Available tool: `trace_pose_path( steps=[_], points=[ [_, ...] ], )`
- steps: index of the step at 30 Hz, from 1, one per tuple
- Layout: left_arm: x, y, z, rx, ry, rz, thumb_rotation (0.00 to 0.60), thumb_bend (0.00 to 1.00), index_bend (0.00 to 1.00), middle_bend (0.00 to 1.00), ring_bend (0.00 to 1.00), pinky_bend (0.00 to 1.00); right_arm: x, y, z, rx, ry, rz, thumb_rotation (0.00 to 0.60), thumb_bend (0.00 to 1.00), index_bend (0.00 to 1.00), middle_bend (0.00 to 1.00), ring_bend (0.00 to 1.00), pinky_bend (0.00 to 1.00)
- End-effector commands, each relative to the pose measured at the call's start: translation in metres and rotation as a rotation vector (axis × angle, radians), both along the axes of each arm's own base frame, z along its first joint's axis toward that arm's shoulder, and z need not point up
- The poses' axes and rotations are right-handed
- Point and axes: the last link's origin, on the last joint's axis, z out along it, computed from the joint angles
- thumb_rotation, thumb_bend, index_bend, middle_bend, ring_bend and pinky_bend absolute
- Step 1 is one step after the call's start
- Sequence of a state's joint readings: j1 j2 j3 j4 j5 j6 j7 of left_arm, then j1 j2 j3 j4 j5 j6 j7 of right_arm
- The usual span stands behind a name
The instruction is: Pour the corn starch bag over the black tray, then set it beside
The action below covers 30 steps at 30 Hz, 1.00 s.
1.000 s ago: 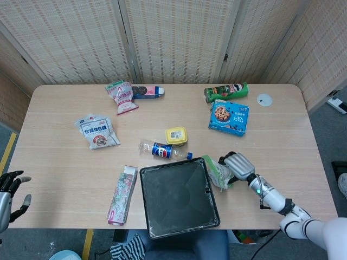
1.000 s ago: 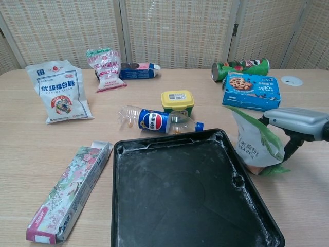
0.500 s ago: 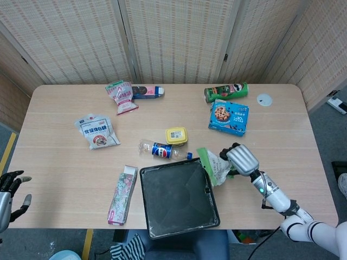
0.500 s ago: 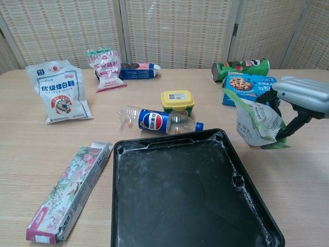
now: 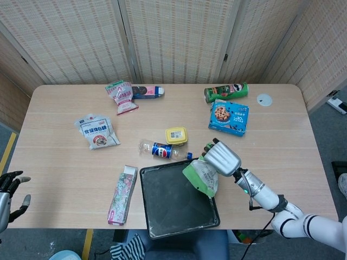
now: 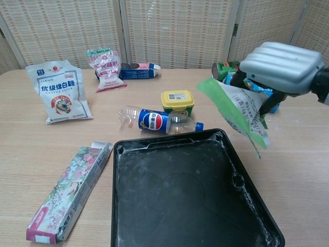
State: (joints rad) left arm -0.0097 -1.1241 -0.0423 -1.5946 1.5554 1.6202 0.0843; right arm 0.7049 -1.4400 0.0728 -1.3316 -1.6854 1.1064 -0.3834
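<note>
Tray [image 6: 185, 195] nearest of all, black, flat on the worktop [image 5: 282, 141], dusted white along its edges. Left of it, a flowered box [image 6: 69, 190] lying long and narrow. Off the near left corner of the worktop, left hand [image 5: 11, 190] hanging, fingers spread, holding nothing.

Over the tray's far right corner, lifted clear of the worktop: corn starch bag [image 6: 239, 110], green edge and white face, tilted with its top leaning left toward the tray. Gripped from the right by the right hand [image 6: 282, 67], fingers wrapped round the bag's upper part.

Just past the tray's far edge, a Pepsi bottle [image 6: 157, 121] on its side, and a yellow-lidded tub [image 6: 178, 101] right behind it. Out left, a white sugar bag [image 6: 57, 92] face up. Right, behind the raised hand, a blue cookie box [image 5: 229, 116].

Along the far edge: a pink packet [image 6: 105, 68] with a blue carton [image 6: 138, 71] beside it, and a green crisp can [image 5: 225, 92] on its side far right.
</note>
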Motion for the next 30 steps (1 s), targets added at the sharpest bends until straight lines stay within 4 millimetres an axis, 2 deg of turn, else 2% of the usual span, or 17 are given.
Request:
trace_pose_path(
  steps=[1,8,14,22,30],
  points=[
    [-0.001,0.000,0.000,0.002,-0.003,0.001,0.600,0.44,0.36,0.25,0.22,0.07,0.021,0.002,-0.011,-0.028,0.063,0.094,0.600,0.58,0.84,0.66,0.77,0.54],
    [-0.003,0.001,-0.002,0.000,-0.007,0.002,0.600,0.44,0.36,0.25,0.22,0.07,0.041,0.005,-0.033,-0.103,0.126,0.186,0.600,0.58,0.84,0.66,0.81,0.56],
    [-0.005,0.001,-0.001,0.003,-0.009,0.007,0.600,0.44,0.36,0.25,0.22,0.07,0.050,0.007,-0.046,-0.158,0.122,0.204,0.600,0.58,0.85,0.68,0.84,0.57],
    [-0.005,0.001,-0.001,0.003,-0.009,0.003,0.600,0.44,0.36,0.25,0.22,0.07,0.049,0.005,-0.056,-0.297,0.178,0.221,0.600,0.58,0.87,0.69,0.86,0.59],
    [-0.003,0.002,-0.001,0.000,-0.008,0.000,0.600,0.44,0.36,0.25,0.22,0.07,0.048,0.004,-0.060,-0.331,0.234,0.267,0.600,0.58,0.88,0.71,0.87,0.59]
  ],
)
